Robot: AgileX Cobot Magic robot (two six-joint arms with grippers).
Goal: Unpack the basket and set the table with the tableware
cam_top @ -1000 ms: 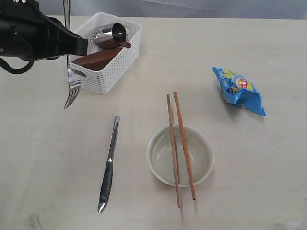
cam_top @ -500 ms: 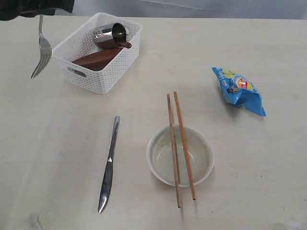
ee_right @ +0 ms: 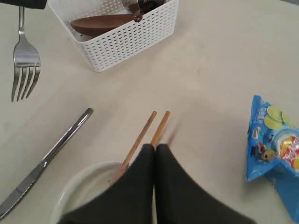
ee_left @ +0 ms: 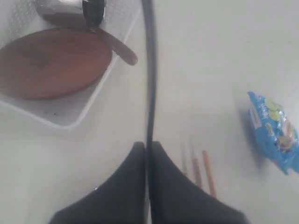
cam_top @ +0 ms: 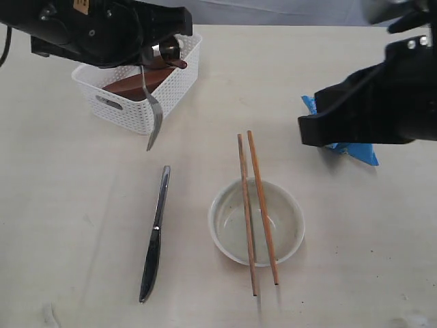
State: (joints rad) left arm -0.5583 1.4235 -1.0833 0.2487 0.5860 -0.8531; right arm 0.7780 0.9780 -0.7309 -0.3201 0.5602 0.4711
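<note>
1. Looking at the left arm (cam_top: 102, 31), you see its jaws closed on the handle of the fork (cam_top: 153, 116). The fork hangs with its tines down, well apart from the bowl (cam_top: 290, 229), up and to the left of it in the exterior view.
2. On the right arm (cam_top: 372, 106) the jaws are pressed together and nothing is between them. In the right wrist view they appear in front of the bowl's rim.
3. The two chopsticks (cam_top: 262, 205) lie side by side across the bowl, and their ends reach out over its rim on both sides.
4. The knife (cam_top: 155, 236) lies flat on the desk (cam_top: 68, 225), to the left of the bowl and not touching it.
5. The basket (cam_top: 171, 85) stands further from the bowl than the fork, in the same direction. It contains the saucer (cam_top: 130, 83), the cup (ee_left: 58, 7) and the spoon (ee_left: 117, 46).
6. The snack bag (ee_right: 275, 144) lies up and to the right of the bowl, and in the exterior view the right arm partly hides it.
</note>
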